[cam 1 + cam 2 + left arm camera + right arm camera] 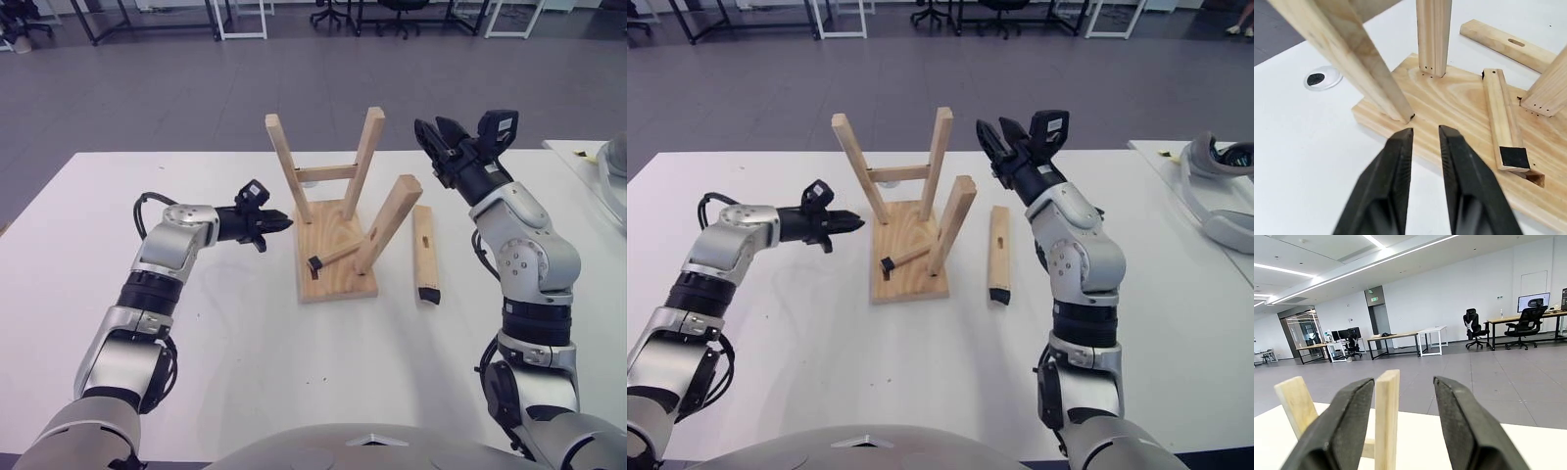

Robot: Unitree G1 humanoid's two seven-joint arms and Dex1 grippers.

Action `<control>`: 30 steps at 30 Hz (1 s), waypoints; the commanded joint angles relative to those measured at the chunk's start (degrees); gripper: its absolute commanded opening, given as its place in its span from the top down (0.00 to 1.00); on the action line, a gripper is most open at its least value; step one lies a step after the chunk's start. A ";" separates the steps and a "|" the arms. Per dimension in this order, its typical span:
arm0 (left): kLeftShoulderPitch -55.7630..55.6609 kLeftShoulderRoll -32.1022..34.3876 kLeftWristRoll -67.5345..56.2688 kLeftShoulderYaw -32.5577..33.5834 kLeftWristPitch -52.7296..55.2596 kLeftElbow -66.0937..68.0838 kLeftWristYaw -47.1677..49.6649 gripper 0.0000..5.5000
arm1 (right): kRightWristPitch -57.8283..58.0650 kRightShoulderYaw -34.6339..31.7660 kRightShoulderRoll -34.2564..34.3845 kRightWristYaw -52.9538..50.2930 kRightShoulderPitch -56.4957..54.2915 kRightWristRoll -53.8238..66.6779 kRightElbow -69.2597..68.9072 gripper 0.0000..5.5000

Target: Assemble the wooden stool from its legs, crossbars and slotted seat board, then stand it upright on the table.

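Note:
The slotted seat board lies flat on the white table. Two legs stand in it, joined by a crossbar. A third leg leans at the board's right side. A short crossbar rests on the board, and a loose leg lies on the table to its right. My left gripper hovers low at the board's left edge, open by a narrow gap, holding nothing. My right gripper is raised to the right of the stool, open and empty.
A white headset lies at the table's far right. A googly eye lies on the tabletop near the board's far left corner. Office desks and chairs stand on the floor beyond the table.

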 commanded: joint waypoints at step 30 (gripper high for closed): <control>-2.88 -13.06 6.51 -4.86 22.78 -13.34 11.22 0.45 | -4.01 1.16 2.69 0.37 3.97 -4.32 2.72 0.58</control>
